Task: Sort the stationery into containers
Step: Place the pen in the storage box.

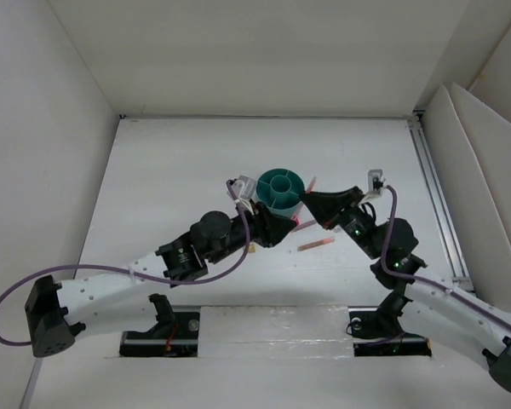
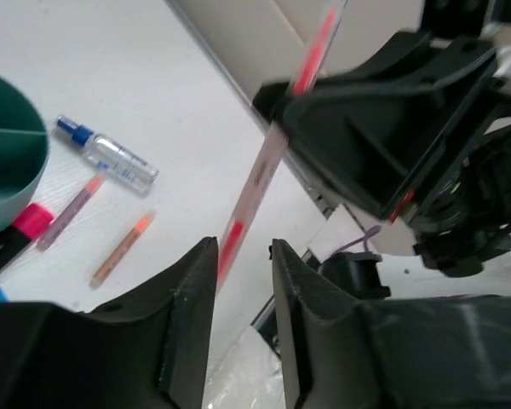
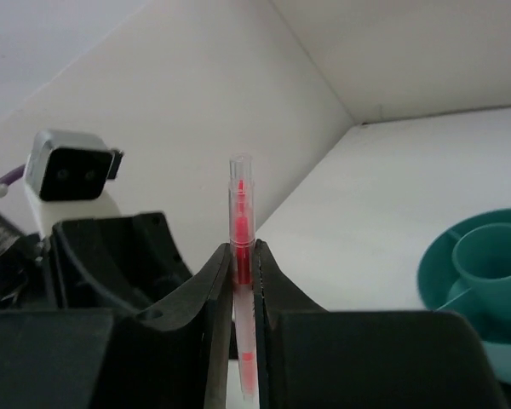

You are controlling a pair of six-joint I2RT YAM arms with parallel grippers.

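Observation:
My right gripper [image 3: 243,251] is shut on a thin pink pen [image 3: 241,221] with a clear cap and holds it upright in the air beside the teal organizer [image 1: 279,189]. My left gripper [image 2: 243,247] is open. The pen's lower end [image 2: 260,183] hangs just past its fingertips, and I cannot tell whether it touches them. In the top view both grippers, left [image 1: 278,225] and right [image 1: 312,201], meet just in front of the organizer. On the table lie a small clear bottle [image 2: 109,154], two thin pens [image 2: 68,213] [image 2: 121,247] and a black marker with a pink end [image 2: 21,232].
The organizer's rim shows at the left of the left wrist view [image 2: 25,162] and at the right of the right wrist view [image 3: 485,281]. One pen [image 1: 315,244] lies in front of the right gripper. White walls enclose the table, with a rail [image 1: 434,196] along the right side.

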